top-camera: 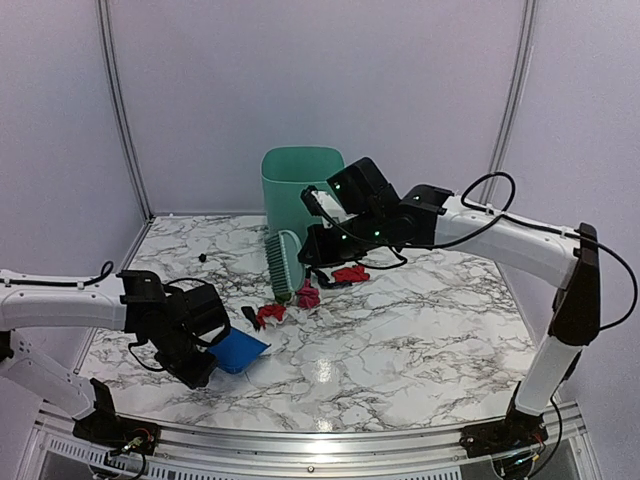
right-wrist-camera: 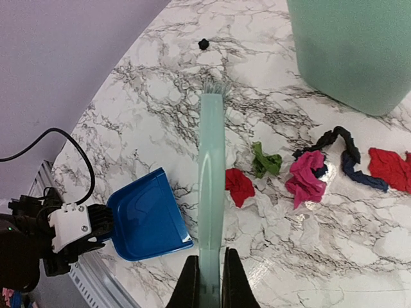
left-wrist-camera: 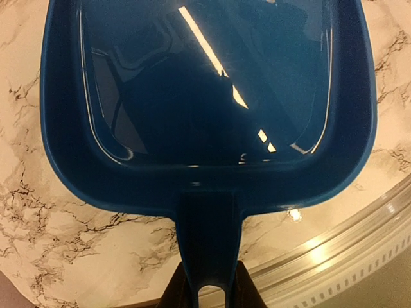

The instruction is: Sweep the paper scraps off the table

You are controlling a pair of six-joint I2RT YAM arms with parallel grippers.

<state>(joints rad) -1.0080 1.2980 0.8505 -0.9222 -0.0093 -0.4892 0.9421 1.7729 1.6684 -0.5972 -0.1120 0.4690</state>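
One dustpan [right-wrist-camera: 149,221]; one brush [right-wrist-camera: 211,173]; two red scraps [right-wrist-camera: 239,186]

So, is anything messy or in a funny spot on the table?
Yes. Crumpled paper scraps lie scattered on the table beside the green brush, none in the blue dustpan. One tiny black bit sits far off alone.

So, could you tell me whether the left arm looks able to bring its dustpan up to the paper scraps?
Probably yes: only bare table lies between the dustpan and the nearest scraps; the brush is farther back.
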